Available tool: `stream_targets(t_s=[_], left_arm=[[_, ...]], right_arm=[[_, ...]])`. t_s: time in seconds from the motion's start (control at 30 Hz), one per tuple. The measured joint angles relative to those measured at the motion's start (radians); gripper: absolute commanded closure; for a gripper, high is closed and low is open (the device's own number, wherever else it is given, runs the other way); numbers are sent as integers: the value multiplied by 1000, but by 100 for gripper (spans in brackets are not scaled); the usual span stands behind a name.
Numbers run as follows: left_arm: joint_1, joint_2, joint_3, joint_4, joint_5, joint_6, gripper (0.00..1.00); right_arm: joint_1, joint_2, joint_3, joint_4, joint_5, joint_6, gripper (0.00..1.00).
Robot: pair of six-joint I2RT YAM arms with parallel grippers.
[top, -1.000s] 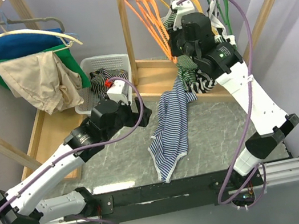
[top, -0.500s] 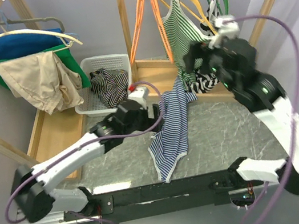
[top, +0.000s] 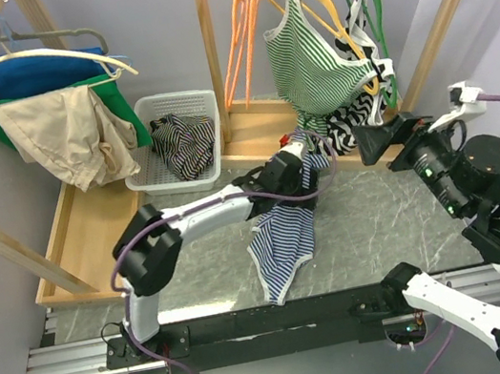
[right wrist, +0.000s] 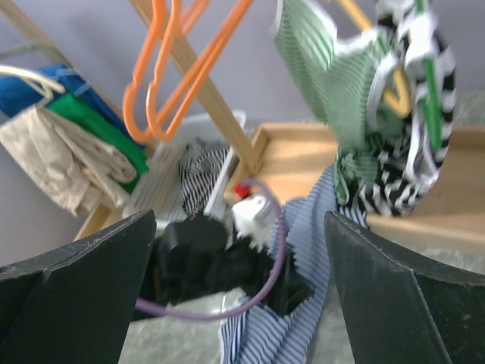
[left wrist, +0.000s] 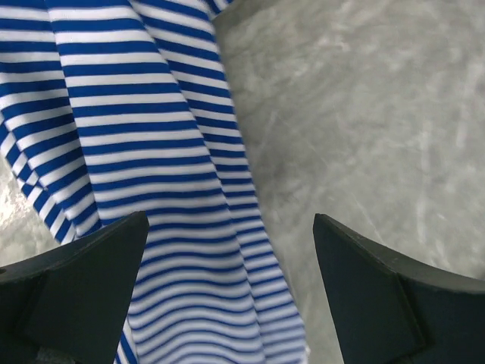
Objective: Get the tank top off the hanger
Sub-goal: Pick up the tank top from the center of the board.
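Observation:
A green-and-white striped tank top hangs on a yellow hanger from the wooden rail at the back; the right wrist view shows the tank top blurred at its upper right. My right gripper is open and empty. It sits below and to the right of the tank top, apart from it, with nothing between its jaws. My left gripper is open just above a blue-and-white striped garment lying on the table. That cloth fills the left of the left wrist view beneath the spread jaws.
Orange hangers hang left of the tank top, a black-and-white patterned garment on a green hanger to its right. A white basket holds striped cloth. A second rack at left carries blue, green and beige clothes.
My right arm has drawn back from the rack toward the right, and its jaws have opened, leaving the tank top on the hanger. My left arm has reached rightward over the blue striped garment.

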Motion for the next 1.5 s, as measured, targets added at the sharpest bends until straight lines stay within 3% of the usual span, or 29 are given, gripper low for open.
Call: stream_targets(t_s=[0.33,0.37,0.53,0.57,0.6,0.7,0.8,1.03,1.33,1.5], left_arm=[[2,147,34,-31,-69,-4,2],[2,153,34,-29,-71,-3,6],[2,155,34,-29,-74,2,39],[4,155,34,-31,-74,3,47],[5,155,34,-32,-73,7,62],[10,155,32,-40,-69,22,87],[13,154,27,-44,-69,26,99],[13,55,15,-113,-91,47,99],[13,-424,18,-188,-164,81,99],[13,-679,-68,-163,-213,85,99]], right_arm=[[0,-46,-139,-58,-90,90,0],[0,-53,-149,-59,-95,97,0],[0,-72,-172,-70,-98,115,0],[0,-74,-174,-70,-98,116,0],[0,-74,-175,-71,-99,118,0],[0,-74,-176,-70,-101,119,0],[0,-74,-180,-69,-101,122,0],[0,-76,-206,-69,-106,134,0],[0,-93,-235,-61,-105,148,0],[0,-98,-253,-45,-105,157,0]])
